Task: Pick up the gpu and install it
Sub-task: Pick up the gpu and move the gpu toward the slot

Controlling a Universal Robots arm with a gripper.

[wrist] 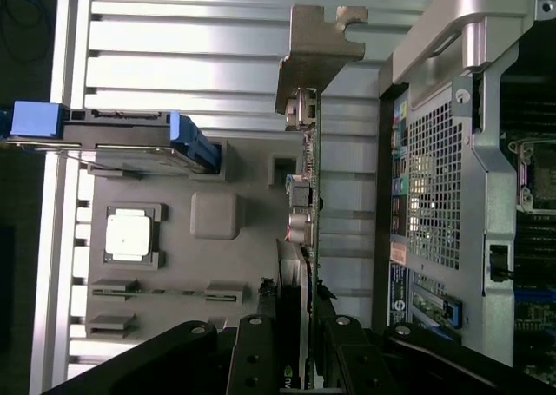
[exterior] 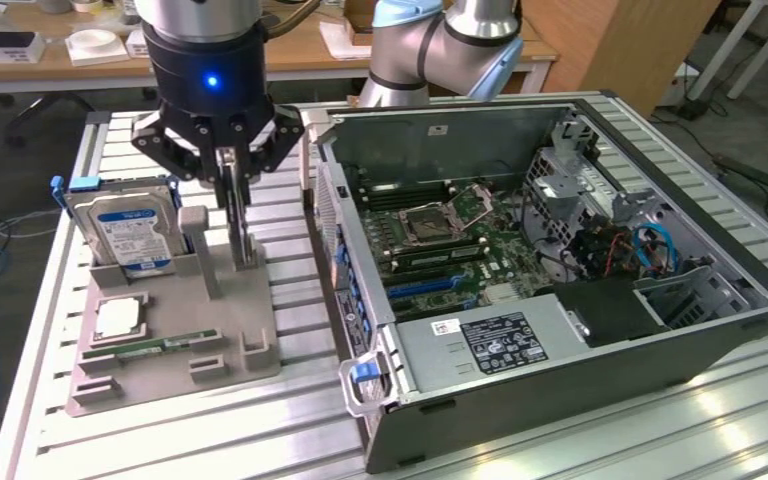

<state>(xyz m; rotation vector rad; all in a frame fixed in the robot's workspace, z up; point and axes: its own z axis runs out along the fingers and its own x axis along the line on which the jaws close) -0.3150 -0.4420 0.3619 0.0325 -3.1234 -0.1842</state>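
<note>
The gpu [exterior: 239, 225] is a thin dark card standing on edge, upright over the grey holder block [exterior: 231, 325]. My gripper [exterior: 235, 172] comes down on it from above, its black fingers closed on the card's upper edge. I cannot tell whether the card's lower edge still touches the holder. In the wrist view the gpu [wrist: 311, 204] runs edge-on away from my gripper [wrist: 297, 347], with its pale metal bracket [wrist: 317, 43] at the far end. The fingers [wrist: 257, 356] press on both faces of the card.
The open computer case [exterior: 678, 330] lies at the exterior view's right with its motherboard [exterior: 444, 240] exposed, close beside the card. On the holder stand a blue-labelled hard drive [exterior: 131, 232], a processor chip [exterior: 117, 318] and a green memory stick [exterior: 157, 346]. A second arm [exterior: 438, 50] stands behind the case.
</note>
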